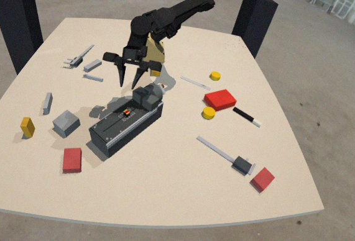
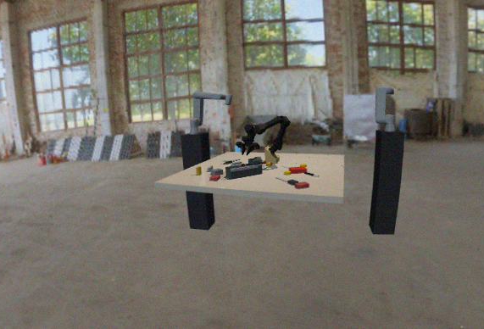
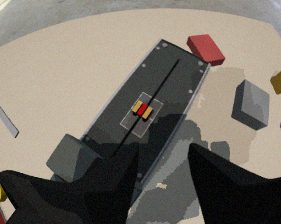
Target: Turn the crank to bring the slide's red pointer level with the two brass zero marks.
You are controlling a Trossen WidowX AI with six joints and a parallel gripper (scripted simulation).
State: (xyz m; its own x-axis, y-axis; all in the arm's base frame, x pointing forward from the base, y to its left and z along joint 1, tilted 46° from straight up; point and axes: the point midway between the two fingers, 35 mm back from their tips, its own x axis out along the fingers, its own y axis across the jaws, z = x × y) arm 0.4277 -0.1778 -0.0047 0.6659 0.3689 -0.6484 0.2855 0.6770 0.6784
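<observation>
The dark slide machine (image 1: 137,131) (image 2: 243,171) (image 3: 161,62) stands on the table. Its red pointer (image 1: 126,112) (image 3: 142,110) sits in the slot between two brass marks, one (image 3: 137,106) on one side and one (image 3: 148,114) on the other. In the wrist view the three look about in line; a tiny offset cannot be told. A reddish-brown knob (image 1: 162,86) shows at the crank end, behind the grey housing (image 1: 146,97) (image 3: 71,157); most of the crank is hidden. My gripper (image 1: 127,87) (image 2: 247,153) (image 3: 164,148) is partly open and empty, above and beside the housing, apart from the handle.
A grey block (image 1: 66,123) (image 3: 250,105) and a red block (image 1: 72,160) (image 3: 206,49) lie beside the machine. Across from them are a bright red block (image 1: 220,99), yellow discs (image 1: 208,113) (image 1: 215,76) and a black-and-white stick (image 1: 245,116). Grey bars (image 1: 92,66) (image 1: 92,77) lie near the arm.
</observation>
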